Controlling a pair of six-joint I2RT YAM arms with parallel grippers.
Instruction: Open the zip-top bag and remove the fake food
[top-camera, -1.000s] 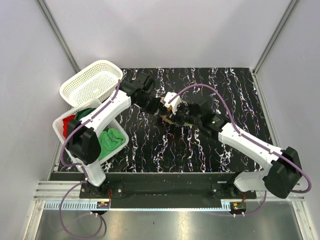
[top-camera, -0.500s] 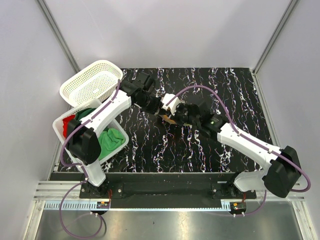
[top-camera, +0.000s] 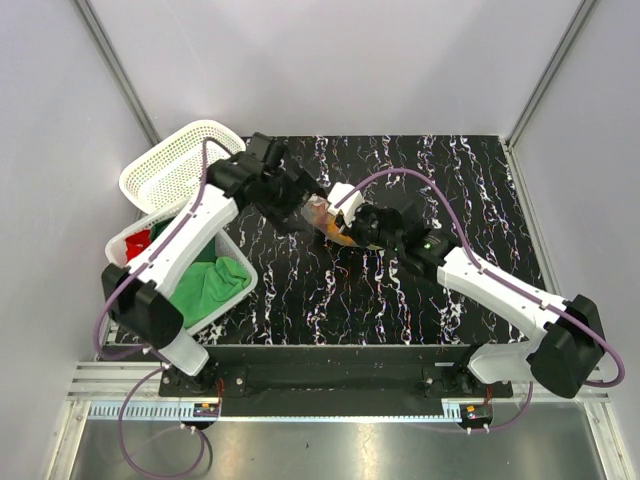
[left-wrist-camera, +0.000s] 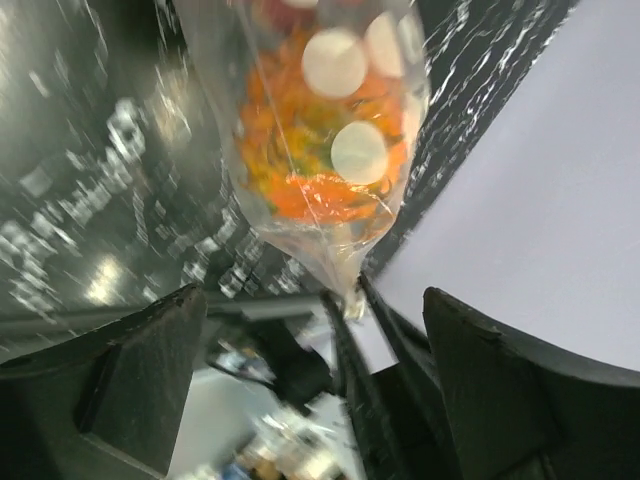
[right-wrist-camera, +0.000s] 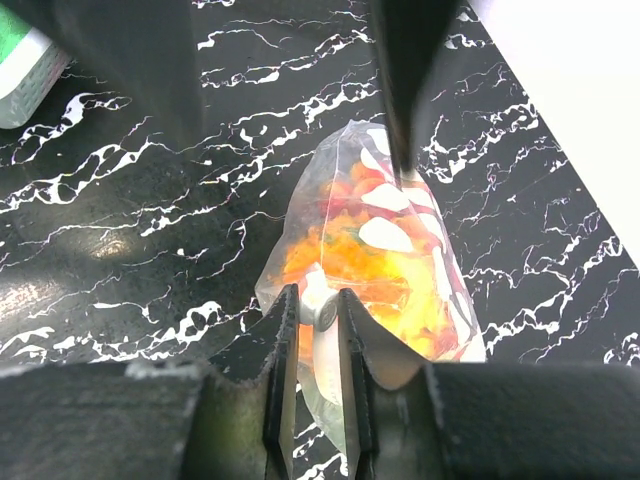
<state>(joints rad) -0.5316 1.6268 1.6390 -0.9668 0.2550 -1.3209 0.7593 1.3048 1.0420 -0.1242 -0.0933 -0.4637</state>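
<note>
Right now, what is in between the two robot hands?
The zip-top bag, with orange fake food inside, spans between the left gripper and right gripper; only the right one pinches it. The right wrist view shows it.

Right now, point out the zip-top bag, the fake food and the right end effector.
zip-top bag (right-wrist-camera: 385, 235): right wrist view, a white dot on its wall.
fake food (left-wrist-camera: 318, 192): left wrist view, orange piece inside the bag.
right end effector (right-wrist-camera: 318, 312): right wrist view, between fingertips pinching the bag's edge.

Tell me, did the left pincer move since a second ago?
Yes. The left pincer slid a little left, toward the white basket, and its arm now crosses the basket's corner.
</note>
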